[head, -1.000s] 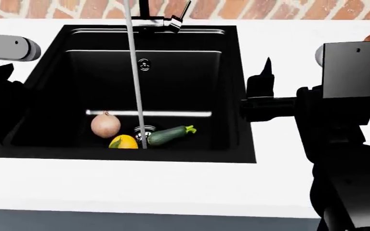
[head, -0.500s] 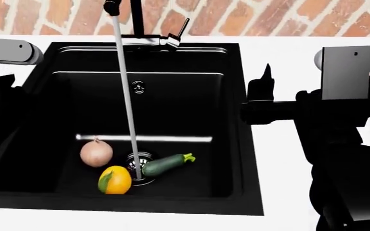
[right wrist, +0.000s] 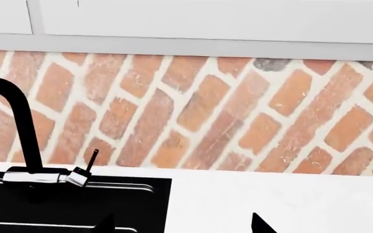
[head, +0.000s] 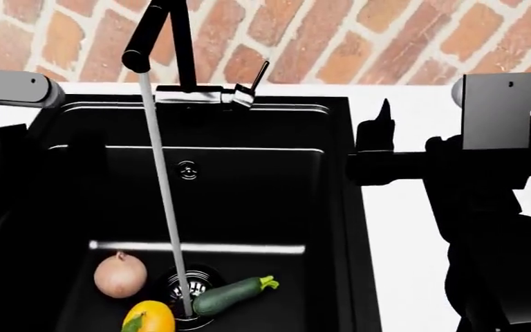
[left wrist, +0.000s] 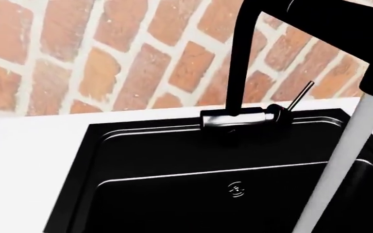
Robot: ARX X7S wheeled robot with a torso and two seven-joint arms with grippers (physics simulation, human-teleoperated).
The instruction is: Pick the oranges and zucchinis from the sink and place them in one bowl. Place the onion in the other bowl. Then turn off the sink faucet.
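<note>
The sink [head: 339, 207] holds one onion [head: 119, 274], one orange [head: 149, 317] and one zucchini [head: 229, 294]; water runs from the faucet [head: 160, 41]. The right gripper [right wrist: 180, 224] is spread; the left gripper's state cannot be told.

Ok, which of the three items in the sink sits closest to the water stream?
The zucchini: its blunt end lies by the drain, nearest the stream. The orange comes close; the onion is clearly farther.

text: none legible | labels: none | brands: none | numbers: none
</note>
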